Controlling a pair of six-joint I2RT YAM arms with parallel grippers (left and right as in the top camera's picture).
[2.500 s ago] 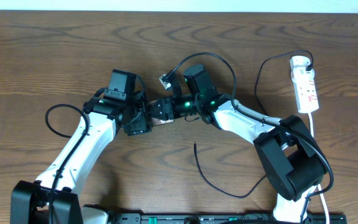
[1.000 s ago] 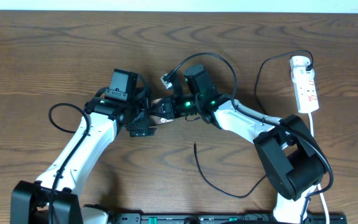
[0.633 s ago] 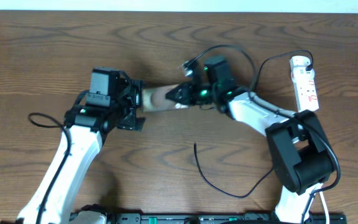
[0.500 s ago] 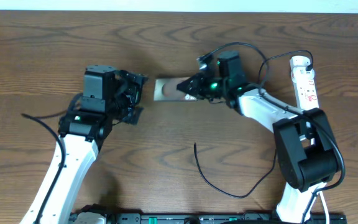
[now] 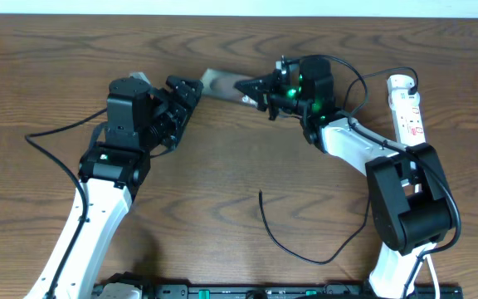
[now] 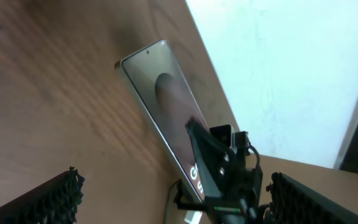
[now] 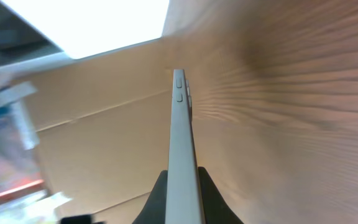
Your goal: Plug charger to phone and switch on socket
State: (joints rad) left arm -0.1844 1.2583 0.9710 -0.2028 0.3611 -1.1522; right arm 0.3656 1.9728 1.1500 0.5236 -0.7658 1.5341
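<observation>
The phone [image 5: 221, 83] hangs tilted above the table near its far edge, and my right gripper [image 5: 254, 86] is shut on its right end. In the right wrist view the phone [image 7: 180, 124] shows edge-on between my right gripper's [image 7: 182, 190] two fingers. My left gripper [image 5: 186, 98] stands open just left of the phone, apart from it. In the left wrist view the phone's glossy face [image 6: 160, 106] lies ahead of my left gripper [image 6: 174, 186]. The charger [image 5: 293, 249] lies loose on the table, its tip near the middle. The socket [image 5: 407, 112] lies at the right.
A white cord [image 5: 417, 166] runs from the socket toward the front right. A black lead [image 5: 347, 104] loops from the socket's far end toward the right arm. The table's far edge [image 5: 239, 15] is close behind the phone.
My right gripper has carried the phone away from the table's middle toward the far edge and tilted it. My left arm has risen, open, clear of the phone.
</observation>
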